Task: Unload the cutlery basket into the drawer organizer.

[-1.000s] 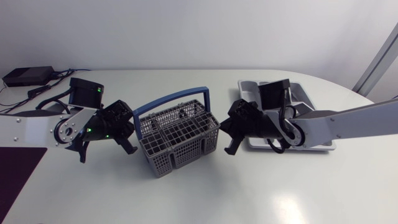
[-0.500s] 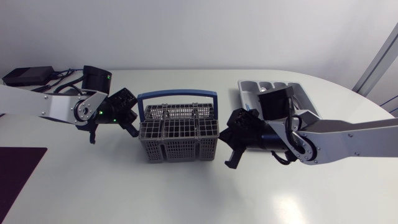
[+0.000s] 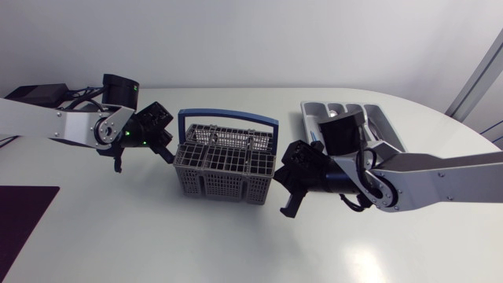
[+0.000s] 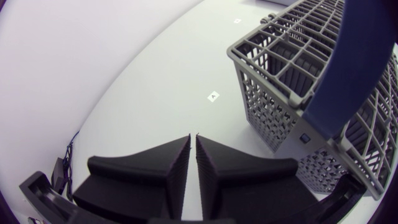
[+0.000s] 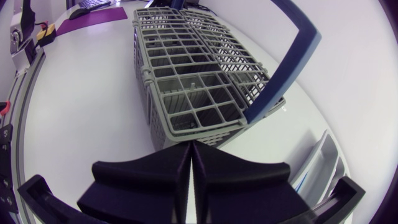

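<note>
The grey cutlery basket [image 3: 224, 163] with its blue handle [image 3: 228, 118] stands mid-table. I cannot make out any cutlery in its compartments. My left gripper [image 3: 155, 134] is shut and empty, just off the basket's far left corner; the basket [image 4: 292, 74] lies ahead and to one side of it. My right gripper [image 3: 292, 179] is shut and empty at the basket's right side, with the basket [image 5: 193, 81] and handle [image 5: 292, 62] straight ahead of it. The grey drawer organizer [image 3: 369, 114] lies at the back right, partly behind my right arm, and its edge [image 5: 320, 162] shows beside the right gripper.
A black box with cables [image 3: 35, 94] sits at the far left back. A purple mat [image 3: 23, 212] lies at the front left edge. Small white labels [image 4: 213, 96] are stuck on the table near the basket.
The basket has turned from skewed to nearly square with the table edge. My left gripper moved from its front left to its far left corner. The right gripper shifted slightly nearer.
</note>
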You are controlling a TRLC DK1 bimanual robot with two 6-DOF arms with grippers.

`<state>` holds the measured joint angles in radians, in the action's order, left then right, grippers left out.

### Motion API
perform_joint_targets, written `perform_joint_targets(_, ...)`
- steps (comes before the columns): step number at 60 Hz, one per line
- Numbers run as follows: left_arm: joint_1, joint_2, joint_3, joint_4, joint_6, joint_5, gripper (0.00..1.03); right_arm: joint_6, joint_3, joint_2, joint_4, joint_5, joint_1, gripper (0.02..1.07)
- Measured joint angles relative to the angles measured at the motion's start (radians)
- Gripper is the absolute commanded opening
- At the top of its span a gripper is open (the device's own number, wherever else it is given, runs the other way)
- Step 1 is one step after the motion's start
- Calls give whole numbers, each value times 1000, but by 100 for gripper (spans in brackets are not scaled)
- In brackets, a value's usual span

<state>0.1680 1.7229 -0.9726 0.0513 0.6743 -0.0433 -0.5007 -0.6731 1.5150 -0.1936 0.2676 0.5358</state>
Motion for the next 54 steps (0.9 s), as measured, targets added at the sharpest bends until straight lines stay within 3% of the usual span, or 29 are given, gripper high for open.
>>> perform_joint_targets(27,-3,13,63,3,2,-13,12,-1,0,10,-29,8,-27,8)
perform_joint_targets(54,-59,-8,78,11,-1,-74,12,-13,-2,11,-49,27,-44,8)
